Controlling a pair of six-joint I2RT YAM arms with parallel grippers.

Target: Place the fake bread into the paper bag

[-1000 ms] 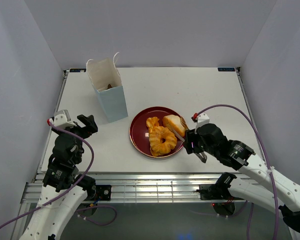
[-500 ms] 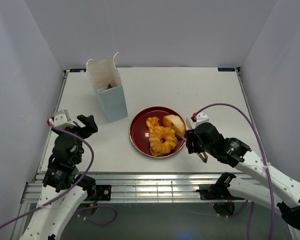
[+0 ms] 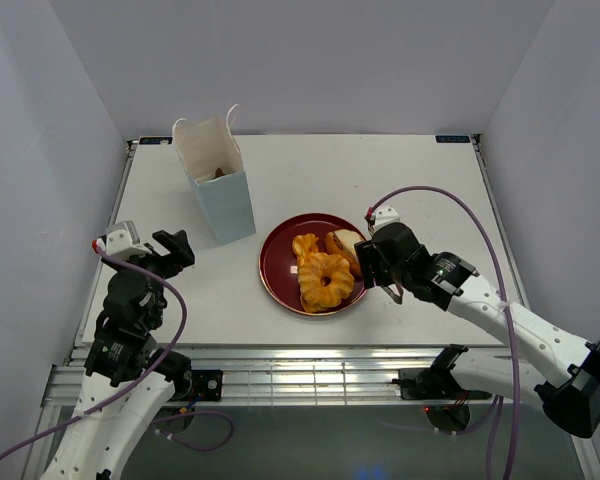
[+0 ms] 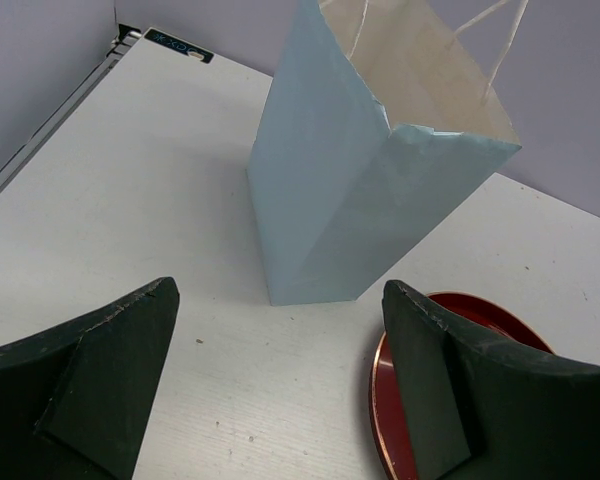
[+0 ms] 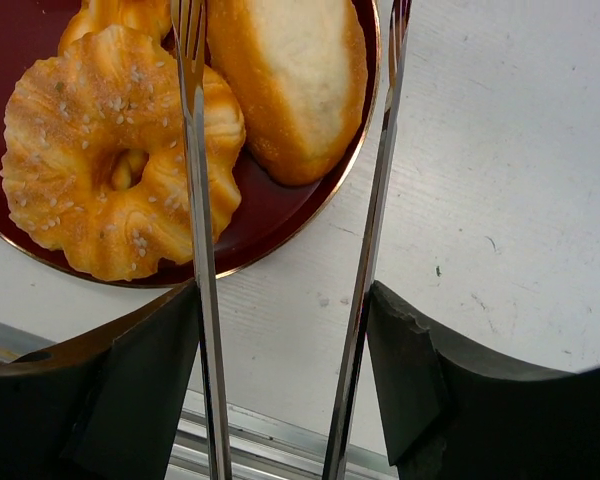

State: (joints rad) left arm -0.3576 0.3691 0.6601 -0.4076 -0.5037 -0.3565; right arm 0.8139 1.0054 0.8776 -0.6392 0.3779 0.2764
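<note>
The pale blue paper bag (image 3: 218, 190) stands open at the back left, with a dark brown piece (image 3: 220, 173) inside; it also shows in the left wrist view (image 4: 350, 200). On the dark red plate (image 3: 270, 270) lie a twisted ring (image 3: 325, 280), a croissant (image 3: 305, 245) and a golden bun (image 3: 342, 243). My right gripper (image 3: 372, 265) holds silver tongs (image 5: 195, 200), whose open arms straddle the bun (image 5: 290, 80) next to the ring (image 5: 110, 170). My left gripper (image 3: 175, 248) is open and empty, left of the plate and in front of the bag.
The plate's rim (image 4: 380, 390) sits just right of the bag's base. The table's near edge and metal rails (image 3: 280, 355) run below the plate. Grey walls close in on three sides.
My right gripper has moved away from me and left with the tongs, so their arms now reach over the plate around the bun. The left arm has not moved.
</note>
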